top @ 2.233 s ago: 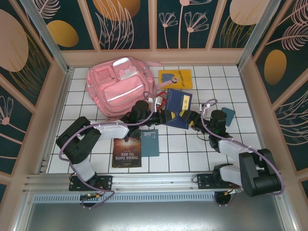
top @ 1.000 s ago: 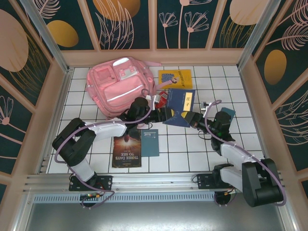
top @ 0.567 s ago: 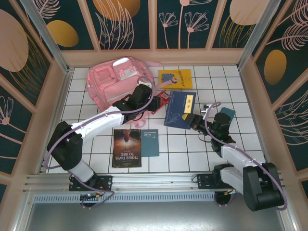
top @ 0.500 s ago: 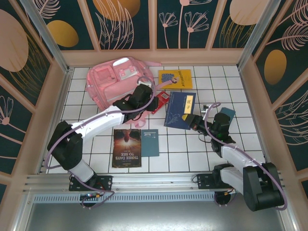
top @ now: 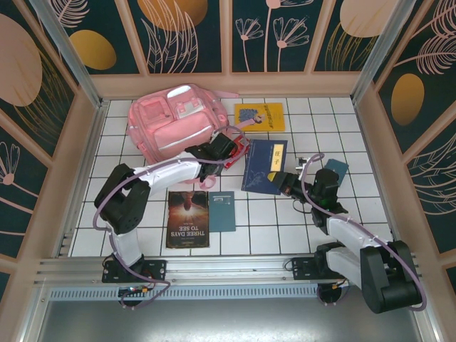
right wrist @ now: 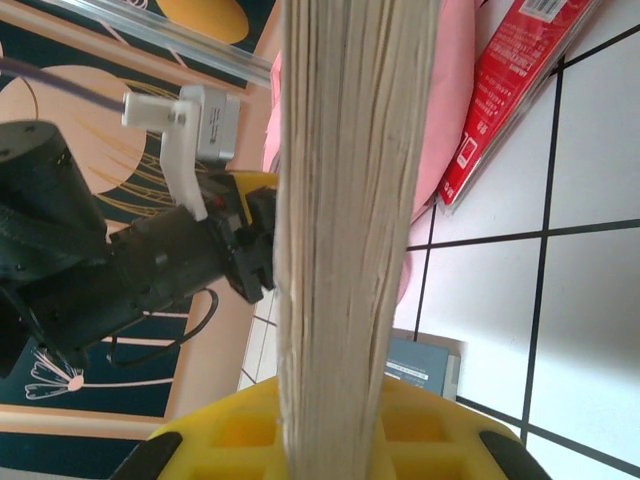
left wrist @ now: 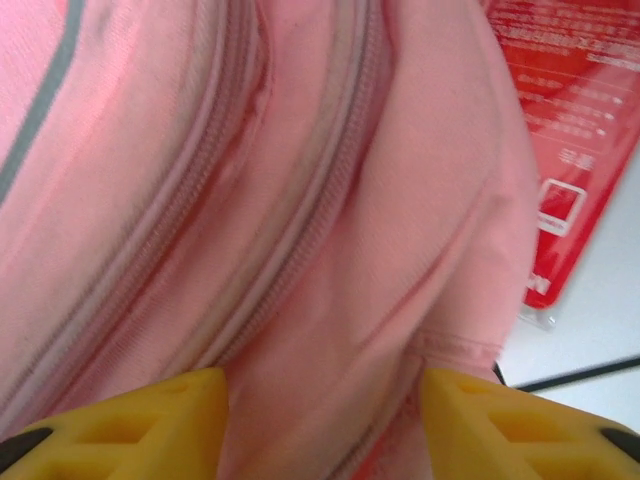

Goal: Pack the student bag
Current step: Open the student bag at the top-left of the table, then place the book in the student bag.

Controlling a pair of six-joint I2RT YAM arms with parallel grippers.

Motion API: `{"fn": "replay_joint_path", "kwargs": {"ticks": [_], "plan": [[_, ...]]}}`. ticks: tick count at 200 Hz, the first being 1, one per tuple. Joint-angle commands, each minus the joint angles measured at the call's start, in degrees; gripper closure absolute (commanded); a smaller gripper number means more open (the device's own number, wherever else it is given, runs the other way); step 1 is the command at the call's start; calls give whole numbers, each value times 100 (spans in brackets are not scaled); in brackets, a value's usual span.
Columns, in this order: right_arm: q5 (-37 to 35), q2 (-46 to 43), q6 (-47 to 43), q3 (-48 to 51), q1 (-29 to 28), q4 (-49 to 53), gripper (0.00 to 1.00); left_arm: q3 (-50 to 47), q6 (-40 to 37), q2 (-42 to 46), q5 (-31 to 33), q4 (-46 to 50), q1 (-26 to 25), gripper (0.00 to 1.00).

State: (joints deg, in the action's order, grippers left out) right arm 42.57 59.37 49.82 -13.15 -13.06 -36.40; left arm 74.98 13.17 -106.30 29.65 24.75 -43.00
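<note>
1. The student bag (top: 174, 128) is laid flat on the white-tiled table (top: 299, 228), in the far-left part of the top view. Its long axis runs roughly from 11 to 5 o'clock, with the front pockets turned upward.
2. The left gripper (top: 228, 149) is placed at the bag's edge on the 4 o'clock side. In the left wrist view its yellow fingers (left wrist: 130, 420) are seen standing apart, with a fold of pink fabric between them. A firm pinch is not shown.
3. The right gripper (top: 285, 182) is pressed together on a dark blue book (top: 265, 164), held by its near end; in the right wrist view the page edge is clamped between the yellow pads.
4. From the right gripper the bag lies toward 10 o'clock, so the book would have to be carried that way. The book's long axis runs nearly 12 to 6 o'clock, close to the bag's own line.
5. The left gripper is the nearer one to the bag — it is judged to be the arm that must lift or spread the fabric.
6. The zip lines seen in the left wrist view look closed, so a mouth for the book is probably not ready yet.
7. A red packet (top: 239, 151) lies between bag and book, touching the bag's edge — together with the left wrist it stands in the path.
8. A yellow book (top: 260, 115) lies at 12 o'clock from the blue one; a dark book (top: 188, 219) and a small teal book (top: 221, 211) lie near the arm bases, out of the way.
</note>
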Motion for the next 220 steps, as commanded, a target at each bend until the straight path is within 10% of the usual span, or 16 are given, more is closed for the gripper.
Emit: {"fn": "replay_joint_path", "kwargs": {"ticks": [1,52,220], "plan": [[-104,-61,-104,14,-176,-310,100,246,-271,-192,586,139,46,52],[-424,368,-65,-210,-797,-430,100,341,-230,185,812,36,42,100],[-791,4614,887,-3625,-2092,-1489,100,245,-26,1913,-401,-120,13,100]]}}
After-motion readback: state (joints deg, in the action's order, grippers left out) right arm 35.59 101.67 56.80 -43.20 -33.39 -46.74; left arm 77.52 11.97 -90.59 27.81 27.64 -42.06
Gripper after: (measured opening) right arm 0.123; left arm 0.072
